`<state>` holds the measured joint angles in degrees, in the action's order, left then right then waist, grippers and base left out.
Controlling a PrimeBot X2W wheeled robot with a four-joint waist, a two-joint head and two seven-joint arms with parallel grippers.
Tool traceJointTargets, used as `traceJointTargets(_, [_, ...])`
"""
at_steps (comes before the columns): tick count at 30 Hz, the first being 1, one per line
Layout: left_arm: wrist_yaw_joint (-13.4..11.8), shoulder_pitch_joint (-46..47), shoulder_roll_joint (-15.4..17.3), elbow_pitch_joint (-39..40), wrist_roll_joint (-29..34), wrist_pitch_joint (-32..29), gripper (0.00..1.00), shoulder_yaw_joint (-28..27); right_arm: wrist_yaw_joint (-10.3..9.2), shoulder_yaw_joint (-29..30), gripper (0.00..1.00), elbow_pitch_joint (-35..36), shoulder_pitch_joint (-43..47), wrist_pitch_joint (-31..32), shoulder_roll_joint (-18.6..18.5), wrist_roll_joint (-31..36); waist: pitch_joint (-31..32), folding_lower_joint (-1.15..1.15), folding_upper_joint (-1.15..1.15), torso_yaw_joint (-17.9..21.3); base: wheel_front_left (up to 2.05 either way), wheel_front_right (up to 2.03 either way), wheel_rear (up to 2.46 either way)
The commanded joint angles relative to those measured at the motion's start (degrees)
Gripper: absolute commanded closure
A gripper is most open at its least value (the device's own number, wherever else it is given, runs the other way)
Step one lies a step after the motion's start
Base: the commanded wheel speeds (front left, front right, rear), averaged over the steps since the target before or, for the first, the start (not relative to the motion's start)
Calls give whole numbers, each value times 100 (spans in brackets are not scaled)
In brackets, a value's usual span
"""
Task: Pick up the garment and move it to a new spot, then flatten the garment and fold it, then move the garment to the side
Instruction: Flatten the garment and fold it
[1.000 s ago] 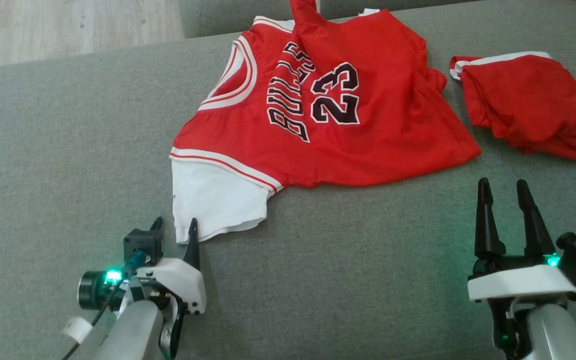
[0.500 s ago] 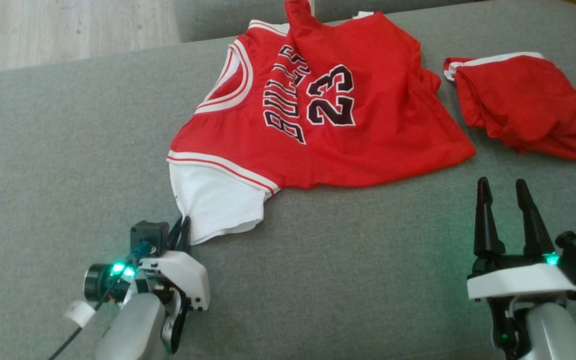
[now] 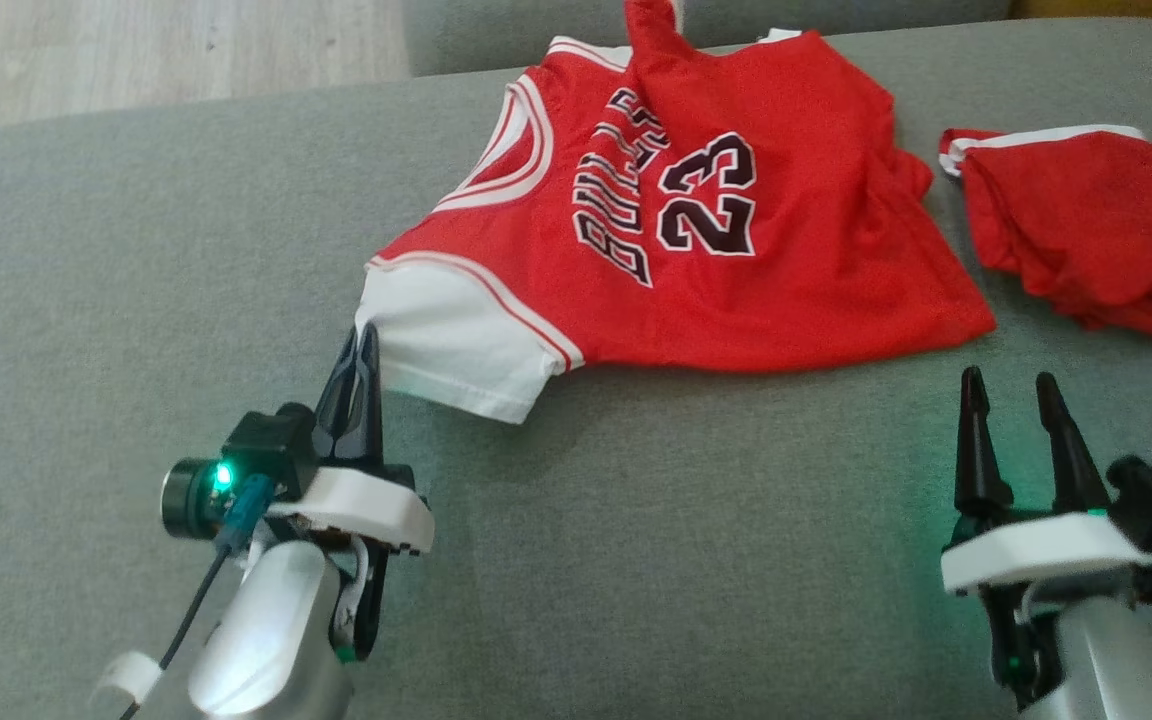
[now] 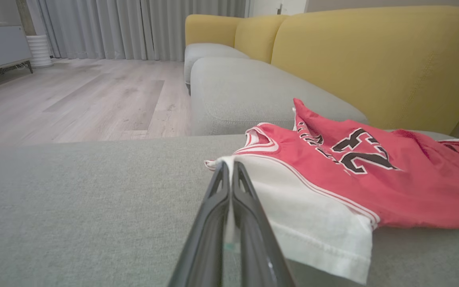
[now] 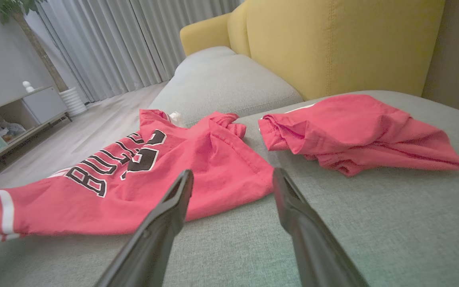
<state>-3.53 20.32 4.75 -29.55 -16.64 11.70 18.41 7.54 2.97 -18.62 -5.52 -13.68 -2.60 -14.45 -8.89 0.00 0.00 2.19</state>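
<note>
**Left arm.** The pale forearm rises from the lower left of the head view. The left gripper (image 3: pixel 362 345) points up and slightly right. Its two dark fingers are pressed together on the outer corner of the jersey's white sleeve (image 3: pixel 456 350). The left wrist view shows white cloth caught between the fingers near their tips. The sleeve slopes down from the pinch, with a shadow on the cushion under its near edge.

**Right arm.** The forearm stands at the lower right. The right gripper (image 3: pixel 1008 382) points straight up that view with its fingers spread and nothing between them. It sits over bare cushion, just short of the jersey's hem and not touching it.

**Garment.** The red jersey (image 3: pixel 736 290) lies face up on the far half of the grey sofa cushion (image 3: pixel 136 320), with its neck to the left and its hem to the right. One shoulder strap stands up in a peak at the cushion's far edge.

**Edges and room.**
- A second red garment (image 3: pixel 1086 230) lies crumpled to the right of the jersey, with a narrow strip of cushion between them.
- Wide bare cushion lies left of the jersey and across the near half between the two arms.
- Wood floor (image 3: pixel 136 50) begins beyond the far left edge.
- A yellow backrest (image 4: pixel 373 59) closes the far right side.
</note>
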Motion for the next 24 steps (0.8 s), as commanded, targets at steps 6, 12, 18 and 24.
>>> traceJointTargets(6, [-46,206,52,595,-4,223,100,-222,-5,236,0,-642,-793,359,-28,219,-121,0,0,-201,0,0,0])
traceJointTargets(12, [-12,171,34,737,5,263,100,-138,-5,743,0,-1637,-1452,505,-28,318,-193,0,0,-337,0,0,0])
traceJointTargets(18, [33,147,16,815,5,285,100,-47,-5,1149,0,-2612,-2068,460,-28,695,-258,0,0,-429,0,0,0])
traceJointTargets(24, [41,157,6,854,9,294,100,11,-5,1367,0,-3325,-2447,456,-28,1114,-308,0,0,-476,0,0,0])
